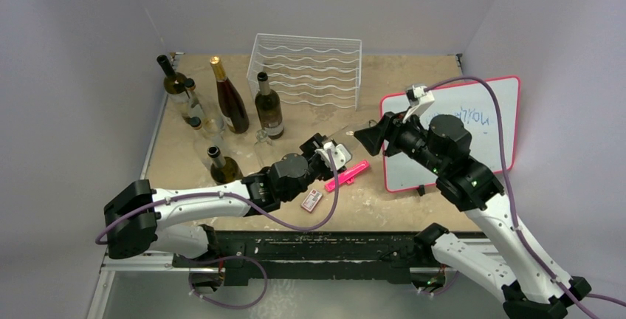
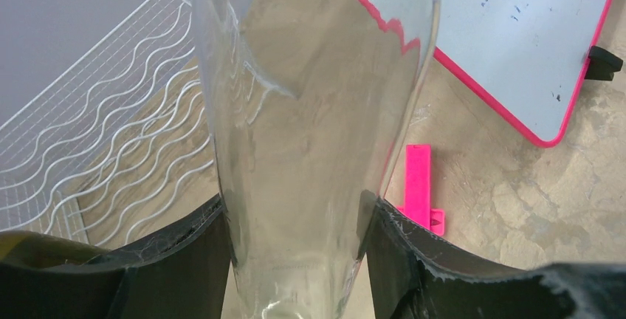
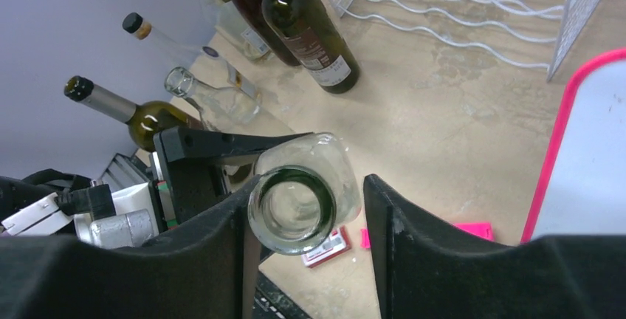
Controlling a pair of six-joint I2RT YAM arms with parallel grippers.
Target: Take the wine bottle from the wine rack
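Observation:
A clear glass wine bottle (image 1: 347,131) hangs in the air between my two grippers, off the rack and tilted with its mouth end higher. My left gripper (image 1: 328,151) is shut on its body, and the glass fills the left wrist view (image 2: 317,112) between the fingers. My right gripper (image 1: 367,136) is open around the bottle's mouth (image 3: 291,212); the rim touches the left finger (image 3: 221,245), with a gap to the other. The white wire wine rack (image 1: 306,68) stands at the back of the table with no bottle in it. It also shows in the left wrist view (image 2: 111,134) and the right wrist view (image 3: 458,1).
Several bottles (image 1: 229,101) stand on the table's left, the nearest a green one (image 1: 221,165). A pink-framed whiteboard (image 1: 472,123) leans at the right. A pink plastic piece (image 1: 347,176) and a small red-and-white card (image 1: 311,200) lie below the grippers.

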